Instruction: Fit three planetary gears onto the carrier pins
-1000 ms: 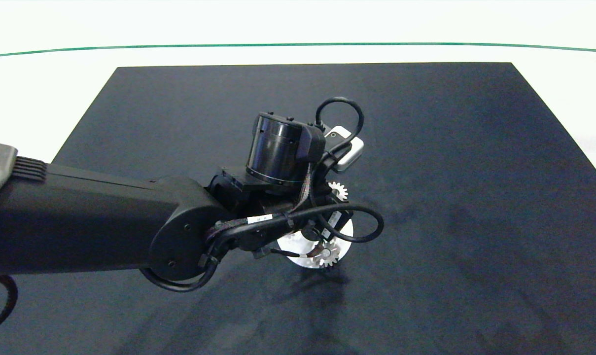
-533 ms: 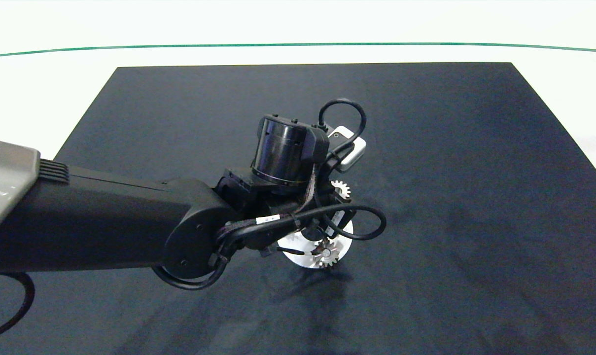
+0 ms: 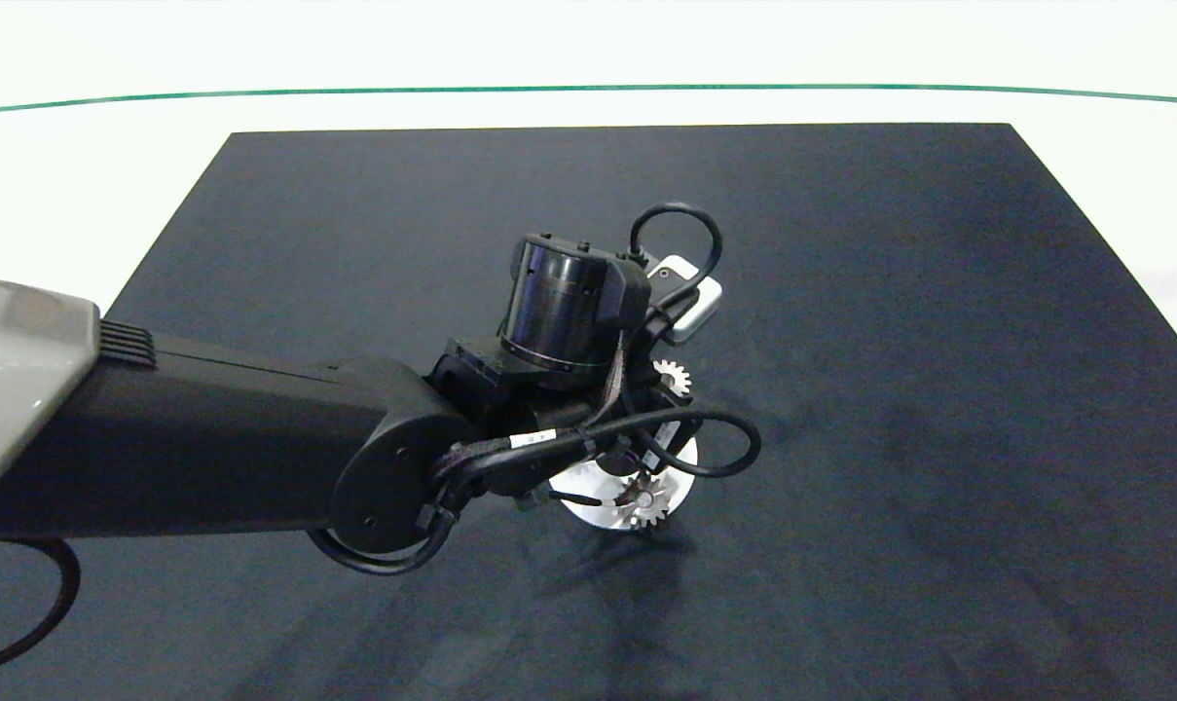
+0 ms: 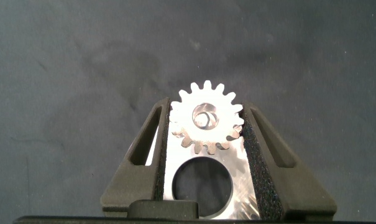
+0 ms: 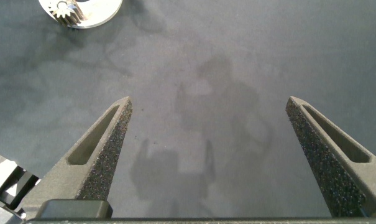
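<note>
My left gripper point(image 4: 206, 104) hangs over the white carrier disc point(image 4: 175, 158) and is shut on a silvery planetary gear point(image 4: 206, 118), with both pads against its teeth. This gear is held in the air above the disc. A pale round shape shows inside its hole, and I cannot tell whether it is a carrier pin. In the head view the same gear point(image 3: 671, 376) peeks out past the wrist. A second gear point(image 3: 646, 501) sits on the disc's near edge point(image 3: 588, 511). The other pins are hidden. My right gripper point(image 5: 209, 99) is open over the bare mat.
A dark mat point(image 3: 890, 341) covers the table, with white tabletop point(image 3: 82, 195) around it. The left arm point(image 3: 208, 458) and its cables point(image 3: 734, 453) hide much of the disc. In the right wrist view the disc point(image 5: 104, 9) with a gear point(image 5: 66, 9) lies far off.
The left arm has crept a little to the right and its wrist has sunk slightly over the disc. The gear on the disc stays where it was.
</note>
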